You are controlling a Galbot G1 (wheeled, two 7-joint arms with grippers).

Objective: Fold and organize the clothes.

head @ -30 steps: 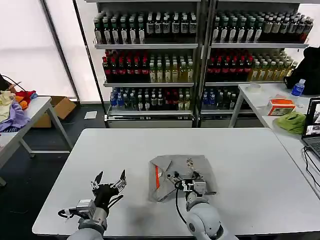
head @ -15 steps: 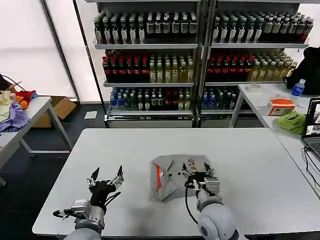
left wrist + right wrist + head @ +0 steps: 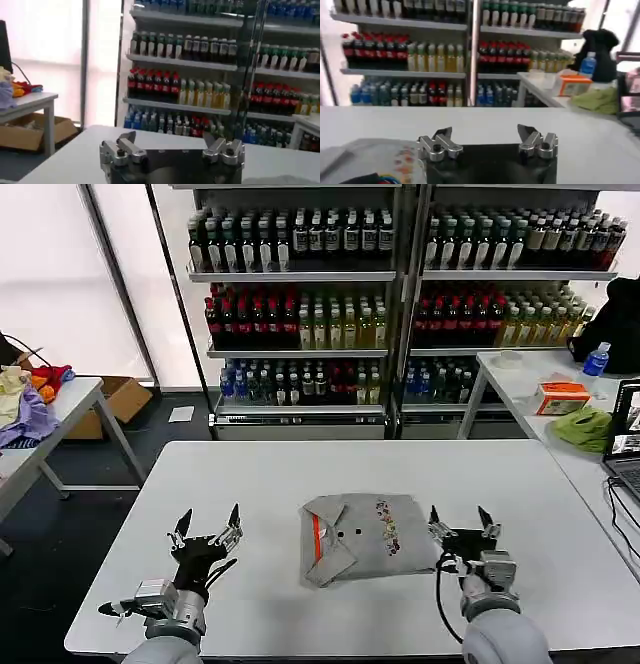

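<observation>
Fingers spread, right gripper (image 3: 458, 522) hovers beside folded shirt (image 3: 362, 538), print illegible.

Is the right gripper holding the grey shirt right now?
No, the right gripper stands open over bare table beside the grey shirt, its jaws spread and empty.

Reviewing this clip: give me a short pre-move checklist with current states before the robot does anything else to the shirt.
1. Shirt folded into a compact stack on the white table: ok.
2. Right gripper open, off the cloth, just beside the shirt's right edge: ok.
3. Left gripper open, empty, well to the shirt's left: ok.
4. Fold edges neat: not ok, the front left corner sits rumpled.
5. Bare table around the shirt for the next move: ok.
6. Number of layers in the stack: cannot tell.
</observation>
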